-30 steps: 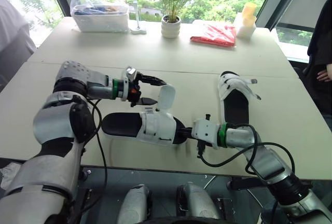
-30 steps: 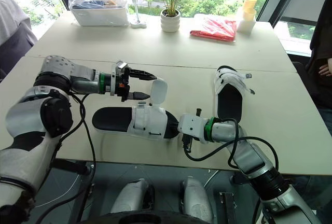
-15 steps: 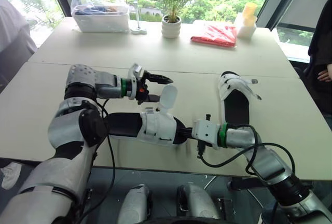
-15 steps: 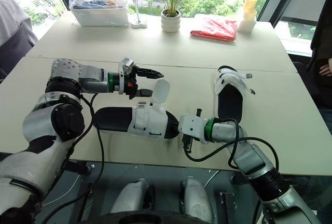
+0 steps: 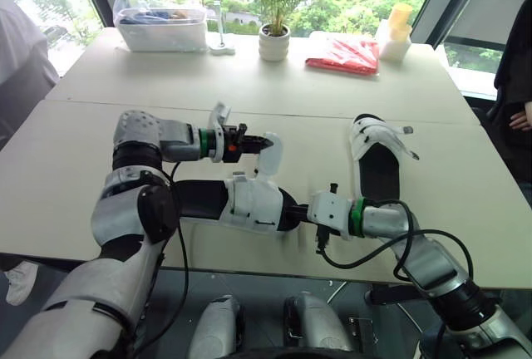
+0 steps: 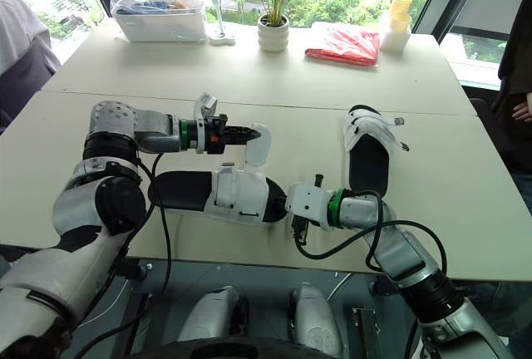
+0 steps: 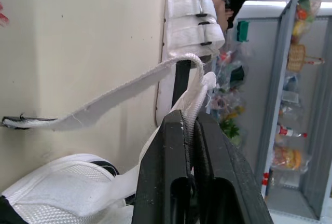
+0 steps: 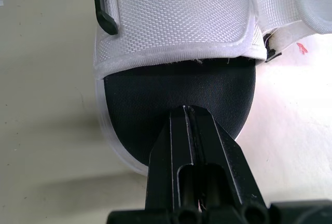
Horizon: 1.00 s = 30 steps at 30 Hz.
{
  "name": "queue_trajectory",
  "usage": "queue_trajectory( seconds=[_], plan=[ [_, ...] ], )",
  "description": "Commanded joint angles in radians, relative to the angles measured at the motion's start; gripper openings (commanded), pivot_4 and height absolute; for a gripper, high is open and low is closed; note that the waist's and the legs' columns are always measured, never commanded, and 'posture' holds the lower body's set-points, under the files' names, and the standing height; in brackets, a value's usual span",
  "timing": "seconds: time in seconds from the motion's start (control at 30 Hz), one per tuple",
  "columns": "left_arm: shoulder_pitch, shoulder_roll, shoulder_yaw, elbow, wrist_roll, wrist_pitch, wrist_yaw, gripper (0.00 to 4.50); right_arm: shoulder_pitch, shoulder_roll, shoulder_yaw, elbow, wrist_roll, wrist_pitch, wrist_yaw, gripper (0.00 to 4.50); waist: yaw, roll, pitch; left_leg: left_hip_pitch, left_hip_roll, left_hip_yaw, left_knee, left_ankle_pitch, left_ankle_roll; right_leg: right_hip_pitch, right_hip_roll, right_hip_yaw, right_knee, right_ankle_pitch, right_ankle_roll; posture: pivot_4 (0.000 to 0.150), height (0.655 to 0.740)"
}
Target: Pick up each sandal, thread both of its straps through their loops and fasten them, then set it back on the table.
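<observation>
Grips the loose white strap (image 5: 270, 153) with the left end effector (image 5: 262, 140), both fingers pressed fully together on the webbing, holding it raised just above the white upper of the near sandal (image 5: 241, 201). Presses the shut right end effector (image 8: 189, 112) on the black toe end of that same sandal, stretched along the table (image 5: 249, 85) between the two end effectors. Beyond the right end effector, well apart from the left one, flat on the table: the second sandal (image 5: 378, 159).
</observation>
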State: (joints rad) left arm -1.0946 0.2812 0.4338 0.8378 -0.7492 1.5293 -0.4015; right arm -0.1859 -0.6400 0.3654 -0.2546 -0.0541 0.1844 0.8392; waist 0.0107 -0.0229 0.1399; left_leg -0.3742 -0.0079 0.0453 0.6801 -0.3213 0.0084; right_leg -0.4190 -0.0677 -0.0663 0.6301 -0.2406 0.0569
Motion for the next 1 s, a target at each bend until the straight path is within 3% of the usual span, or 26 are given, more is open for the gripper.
queue_trajectory(
  seconds=[0.03, 0.1, 0.17, 0.27, 0.3, 0.4, 0.43, 0.5, 0.57, 0.67, 0.87, 1.0],
  plan=[
    [0.110, 0.115, -0.396, -0.412, 0.038, -0.202, -0.392, 0.05, 0.087, -0.029, 0.082, 0.095, -0.060, 0.088, 0.033, 0.00, -0.003, 0.002, 0.001, 0.000, 0.000, 0.000, 0.000, 0.001, -0.001, 0.000, 0.000, 0.000, 0.000, -0.001, -0.001, 0.150, 0.7241],
    [0.178, 0.184, -0.536, -0.580, 0.078, -0.355, -0.561, 0.05, 0.088, -0.030, 0.081, 0.095, -0.060, 0.088, 0.034, 0.00, -0.003, 0.003, 0.000, 0.000, 0.000, 0.001, -0.003, 0.001, -0.002, -0.002, 0.000, 0.002, 0.000, -0.003, -0.006, 0.150, 0.7241],
    [0.222, 0.211, -0.582, -0.672, 0.121, -0.506, -0.636, 0.05, 0.091, -0.032, 0.079, 0.094, -0.060, 0.087, 0.034, 0.00, 0.001, 0.004, 0.000, 0.001, 0.000, 0.001, -0.005, 0.001, -0.002, -0.002, 0.000, 0.002, -0.001, -0.006, -0.010, 0.150, 0.7241],
    [0.308, 0.237, -0.654, -0.796, 0.321, -0.973, -0.692, 0.05, 0.094, -0.033, 0.077, 0.093, -0.060, 0.088, 0.034, 0.00, 0.001, 0.007, 0.000, 0.000, 0.000, 0.002, -0.005, -0.002, 0.004, -0.002, -0.001, 0.002, -0.002, -0.006, -0.011, 0.150, 0.7241],
    [0.338, 0.256, -0.684, -0.812, 0.421, -1.209, -0.709, 0.05, 0.095, -0.034, 0.077, 0.093, -0.060, 0.088, 0.033, 0.00, 0.001, 0.007, 0.001, 0.000, 0.000, 0.002, -0.005, -0.002, 0.004, -0.002, -0.001, 0.002, -0.002, -0.006, -0.011, 0.150, 0.7241],
    [0.374, 0.321, -0.761, -0.642, 0.734, -2.143, -0.704, 0.05, 0.096, -0.036, 0.078, 0.096, -0.061, 0.085, 0.035, 0.00, 0.003, 0.007, 0.000, 0.001, 0.000, 0.003, -0.009, 0.000, 0.006, -0.003, -0.001, 0.002, -0.003, -0.006, -0.011, 0.150, 0.7241],
    [0.368, 0.312, -0.750, -0.566, 0.746, -2.259, -0.685, 0.05, 0.096, -0.036, 0.078, 0.098, -0.061, 0.083, 0.036, 0.00, 0.003, 0.007, 0.000, 0.001, 0.000, 0.003, -0.011, 0.001, 0.005, -0.004, -0.001, 0.002, -0.004, -0.005, -0.012, 0.150, 0.7241],
    [0.320, 0.332, -0.737, -0.346, 0.912, -2.677, -0.588, 0.05, 0.091, -0.034, 0.083, 0.104, -0.065, 0.079, 0.037, 0.00, 0.003, 0.008, -0.001, 0.001, 0.000, 0.004, -0.014, 0.002, 0.004, -0.004, -0.001, 0.002, -0.007, -0.005, -0.013, 0.150, 0.7241],
    [0.275, 0.327, -0.703, -0.199, 1.056, -2.981, -0.527, 0.05, 0.091, -0.034, 0.085, 0.103, -0.066, 0.078, 0.037, 0.00, 0.003, 0.008, -0.001, 0.001, 0.000, 0.004, -0.014, 0.002, 0.005, -0.004, -0.001, 0.001, -0.007, -0.004, -0.013, 0.150, 0.7241],
    [0.251, 0.338, -0.695, -0.175, 1.234, -3.142, -0.401, 0.05, 0.091, -0.034, 0.086, 0.102, -0.066, 0.080, 0.038, 0.00, 0.002, 0.006, -0.002, 0.001, 0.000, 0.005, -0.015, 0.001, 0.006, -0.004, -0.001, 0.001, -0.010, -0.004, -0.013, 0.150, 0.7241],
    [0.291, 0.389, -0.758, -0.226, 1.432, -3.144, -0.117, 0.05, 0.092, -0.041, 0.087, 0.095, -0.070, 0.079, 0.042, 0.00, 0.001, 0.006, -0.002, 0.001, 0.000, 0.006, -0.014, 0.000, 0.009, -0.002, -0.001, 0.000, -0.010, -0.004, -0.012, 0.150, 0.7241],
    [0.309, 0.426, -0.787, -0.197, 1.538, -3.144, -0.006, 0.05, 0.090, -0.040, 0.089, 0.097, -0.070, 0.077, 0.043, 0.00, 0.002, 0.005, -0.003, 0.001, 0.001, 0.006, -0.014, 0.000, 0.009, -0.001, -0.001, -0.002, -0.010, -0.002, -0.009, 0.150, 0.7241]
  ],
)
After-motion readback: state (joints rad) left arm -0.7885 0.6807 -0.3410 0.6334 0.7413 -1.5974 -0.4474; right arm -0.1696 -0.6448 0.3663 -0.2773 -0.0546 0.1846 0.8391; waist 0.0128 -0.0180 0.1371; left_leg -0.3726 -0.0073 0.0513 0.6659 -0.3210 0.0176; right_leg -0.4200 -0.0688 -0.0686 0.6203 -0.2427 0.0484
